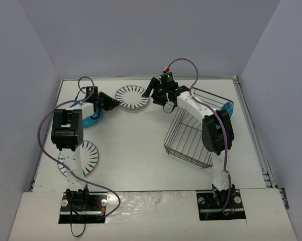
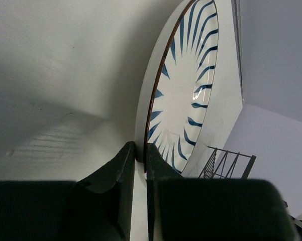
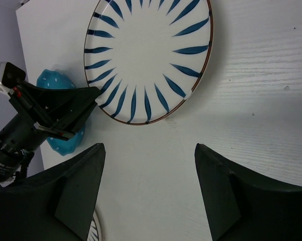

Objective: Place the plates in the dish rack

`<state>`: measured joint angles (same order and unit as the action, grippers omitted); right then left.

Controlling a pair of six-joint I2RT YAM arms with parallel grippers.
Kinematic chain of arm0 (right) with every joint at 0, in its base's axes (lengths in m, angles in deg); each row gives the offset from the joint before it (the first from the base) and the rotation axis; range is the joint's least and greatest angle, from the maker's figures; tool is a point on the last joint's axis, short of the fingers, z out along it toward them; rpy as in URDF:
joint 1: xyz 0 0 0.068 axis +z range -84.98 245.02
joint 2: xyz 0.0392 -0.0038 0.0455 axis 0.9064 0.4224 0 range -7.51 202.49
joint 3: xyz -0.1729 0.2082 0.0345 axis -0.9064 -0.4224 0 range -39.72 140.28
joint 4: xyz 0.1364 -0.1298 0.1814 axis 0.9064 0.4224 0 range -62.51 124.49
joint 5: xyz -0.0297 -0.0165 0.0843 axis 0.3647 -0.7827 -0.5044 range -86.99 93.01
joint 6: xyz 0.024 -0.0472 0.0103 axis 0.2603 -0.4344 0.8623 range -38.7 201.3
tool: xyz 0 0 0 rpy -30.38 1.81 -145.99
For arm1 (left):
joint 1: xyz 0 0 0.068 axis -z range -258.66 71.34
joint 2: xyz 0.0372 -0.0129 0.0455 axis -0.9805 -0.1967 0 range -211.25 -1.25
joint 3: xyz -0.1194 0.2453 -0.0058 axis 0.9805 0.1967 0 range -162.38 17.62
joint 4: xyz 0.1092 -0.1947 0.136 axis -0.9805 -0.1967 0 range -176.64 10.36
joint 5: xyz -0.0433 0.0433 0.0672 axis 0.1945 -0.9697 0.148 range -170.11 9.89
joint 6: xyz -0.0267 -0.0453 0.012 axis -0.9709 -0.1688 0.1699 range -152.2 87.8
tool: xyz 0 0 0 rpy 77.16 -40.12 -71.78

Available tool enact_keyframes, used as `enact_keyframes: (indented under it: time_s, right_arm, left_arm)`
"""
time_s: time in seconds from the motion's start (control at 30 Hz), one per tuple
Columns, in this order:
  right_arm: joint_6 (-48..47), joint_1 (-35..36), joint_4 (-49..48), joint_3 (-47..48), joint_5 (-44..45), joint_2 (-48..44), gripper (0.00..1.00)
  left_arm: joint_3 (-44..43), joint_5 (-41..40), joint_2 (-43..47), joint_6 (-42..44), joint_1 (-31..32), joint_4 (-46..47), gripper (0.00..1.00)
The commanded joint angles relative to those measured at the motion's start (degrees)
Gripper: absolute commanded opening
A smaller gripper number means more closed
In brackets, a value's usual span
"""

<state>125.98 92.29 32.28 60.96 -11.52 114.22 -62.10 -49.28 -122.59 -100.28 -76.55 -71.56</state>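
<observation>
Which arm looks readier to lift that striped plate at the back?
Probably left: the left gripper pinches the rim of the striped plate, while the right gripper hangs open beside it.

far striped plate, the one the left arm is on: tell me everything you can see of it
Round, glossy white plate, ceramic-looking, dark blue radial stripes, thin brown rim line, face up. It sits on the table near the far edge. The left gripper has its jaws shut on the plate's rim; whether that edge is lifted is unclear. Nothing else touches it.
</observation>
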Motion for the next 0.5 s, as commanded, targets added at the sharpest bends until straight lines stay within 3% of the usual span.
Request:
enact_keyframes:
  time_s: [0.0, 0.23, 0.47]
  right_arm:
    - [7.3, 1.5, -5.8, 1.4, 0.2, -0.8, 0.69]
    - [15.8, 3.7, -9.6, -0.6, 3.2, -1.0, 0.69]
    - [25.2, 5.7, -16.9, -9.8, 7.9, -3.1, 0.70]
  left_arm:
    - [-2.0, 4.1, 6.9, -3.7, -0.5, 10.9, 0.00]
    - [-2.3, 4.3, 7.0, -4.0, -0.5, 11.0, 0.00]
    - [-2.4, 4.4, 7.4, -3.9, -0.5, 10.6, 0.00]
